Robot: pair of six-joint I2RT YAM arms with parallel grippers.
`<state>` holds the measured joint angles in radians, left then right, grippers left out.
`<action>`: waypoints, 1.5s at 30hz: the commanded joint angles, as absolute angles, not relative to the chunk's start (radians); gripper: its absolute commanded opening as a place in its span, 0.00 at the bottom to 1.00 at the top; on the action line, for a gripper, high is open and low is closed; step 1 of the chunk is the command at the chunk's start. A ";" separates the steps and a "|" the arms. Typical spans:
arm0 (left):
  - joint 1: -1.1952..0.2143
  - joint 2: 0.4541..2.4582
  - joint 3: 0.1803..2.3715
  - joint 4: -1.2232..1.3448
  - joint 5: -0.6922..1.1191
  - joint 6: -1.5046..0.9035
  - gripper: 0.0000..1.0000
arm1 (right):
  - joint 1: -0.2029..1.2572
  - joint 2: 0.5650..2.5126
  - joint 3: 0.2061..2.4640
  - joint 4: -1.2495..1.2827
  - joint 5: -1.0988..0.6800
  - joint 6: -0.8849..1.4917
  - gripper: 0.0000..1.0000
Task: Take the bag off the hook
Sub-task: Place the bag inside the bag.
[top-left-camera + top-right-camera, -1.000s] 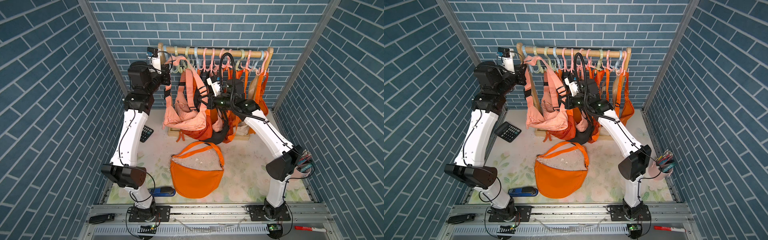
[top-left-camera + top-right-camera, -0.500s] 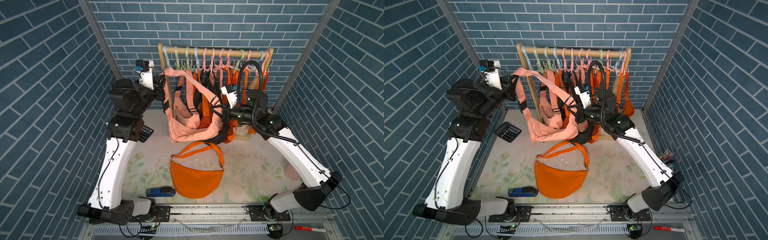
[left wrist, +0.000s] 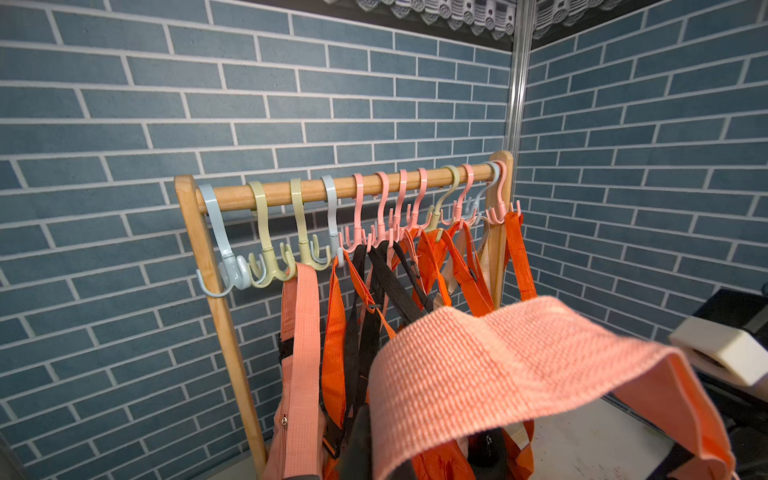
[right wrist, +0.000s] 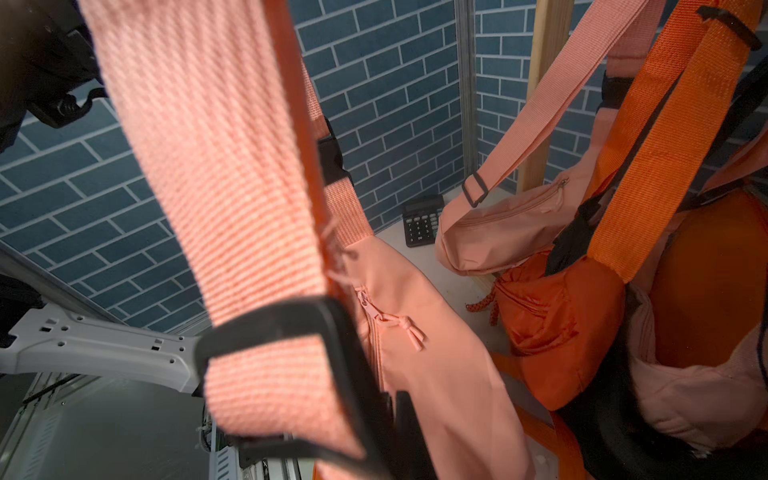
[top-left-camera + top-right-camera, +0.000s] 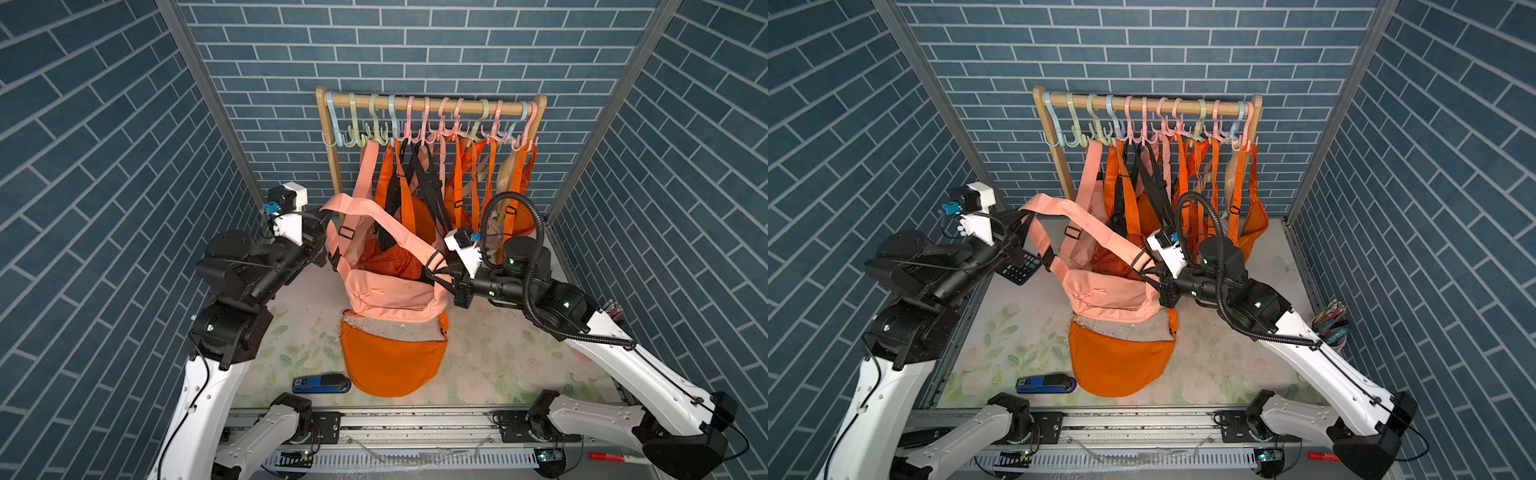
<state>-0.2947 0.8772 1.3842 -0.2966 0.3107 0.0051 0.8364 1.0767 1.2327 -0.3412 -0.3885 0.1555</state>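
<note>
Blue stapler sits at the near edge of the tabletop, just left of an orange bag lying flat. There's bare floral tabletop on both sides of it, with more room on the right.

The pink bag is clear of the hooks and hangs in the air over the orange bag's far edge. Can't tell if they touch. Its long axis runs left-right, zipper facing near, and its strap arcs above it.

Left end effector is clamped on the strap's high left end. Right end effector is clamped on the strap at the buckle, at the bag's right end.

Calculator is far left by the wall. Wooden rack stands close behind, with other bags on its hooks. Blue brick walls close in left, right and far.
</note>
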 commanded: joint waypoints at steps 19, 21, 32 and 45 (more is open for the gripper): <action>-0.299 0.373 1.158 -0.726 0.431 -0.002 0.00 | 1.098 0.856 0.829 -0.146 -0.298 0.189 0.00; -0.299 0.355 1.134 -0.721 0.444 -0.021 0.00 | 1.133 0.843 0.807 -0.136 -0.261 0.194 0.00; -0.299 0.516 0.928 -0.484 0.378 -0.152 0.00 | 1.098 0.924 0.684 -0.044 -0.094 0.345 0.00; -0.367 0.981 0.832 -0.122 0.159 -0.234 0.00 | 0.826 1.180 0.679 -0.005 -0.110 0.527 0.00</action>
<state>-0.3386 0.9325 0.8207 -0.2222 0.2478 -0.2287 0.8471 1.1553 0.6861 -0.0246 -0.1349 0.4614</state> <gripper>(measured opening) 0.054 0.043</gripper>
